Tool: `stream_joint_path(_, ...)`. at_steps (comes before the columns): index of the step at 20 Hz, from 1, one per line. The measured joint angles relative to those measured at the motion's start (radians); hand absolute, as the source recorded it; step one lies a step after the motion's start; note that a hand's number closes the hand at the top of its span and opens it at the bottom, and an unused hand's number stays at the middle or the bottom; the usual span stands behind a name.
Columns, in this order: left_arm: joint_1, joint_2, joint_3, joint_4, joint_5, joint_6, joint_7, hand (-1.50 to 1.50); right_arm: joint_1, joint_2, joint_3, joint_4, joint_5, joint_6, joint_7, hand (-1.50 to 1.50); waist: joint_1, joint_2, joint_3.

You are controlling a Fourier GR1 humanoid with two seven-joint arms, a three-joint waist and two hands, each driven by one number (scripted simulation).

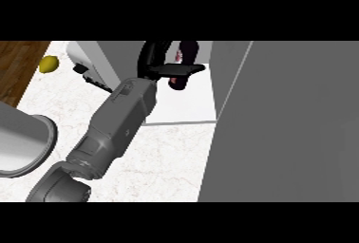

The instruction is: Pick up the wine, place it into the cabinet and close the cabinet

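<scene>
The grey cabinet's open door fills the right of my view, the cabinet opening to its left above the marble counter [168, 161]. My left hand [168, 66] reaches inside, fingers curled round the wine [184, 59], which sits within the cabinet opening. A yellow lemon [48, 64] lies far left.

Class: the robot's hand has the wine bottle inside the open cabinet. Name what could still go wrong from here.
1. The left hand is curled round the wine bottle, which looks tilted; released so, it may topple on the cabinet floor.
2. The cabinet door stands open beside the forearm; closing it early could catch the arm.
3. The lemon lies clear, no hazard.
</scene>
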Motion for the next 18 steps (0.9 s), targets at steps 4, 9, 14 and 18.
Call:
stream_joint_path(4,0.039,-0.003,-0.041,-0.043,0.042,-0.042,0.009,-1.50,0.011,-0.008,-0.007,0.001,0.000,0.000,-0.009,-1.50,0.003,-0.005,0.000)
stream_joint_path(9,0.113,-0.004,-0.126,-0.133,0.102,-0.086,0.017,-1.50,0.021,-0.016,-0.019,0.001,-0.001,-0.005,-0.009,-1.50,0.010,-0.010,0.002)
stream_joint_path(14,0.245,-0.003,-0.221,-0.257,0.167,-0.099,0.032,-1.50,0.018,-0.015,-0.025,0.004,-0.002,-0.011,-0.005,-1.50,0.026,-0.014,0.001)
stream_joint_path(18,0.369,-0.003,-0.282,-0.375,0.196,-0.082,0.049,-1.50,0.030,-0.019,-0.025,0.003,-0.001,-0.019,-0.007,-1.50,0.038,-0.017,0.001)
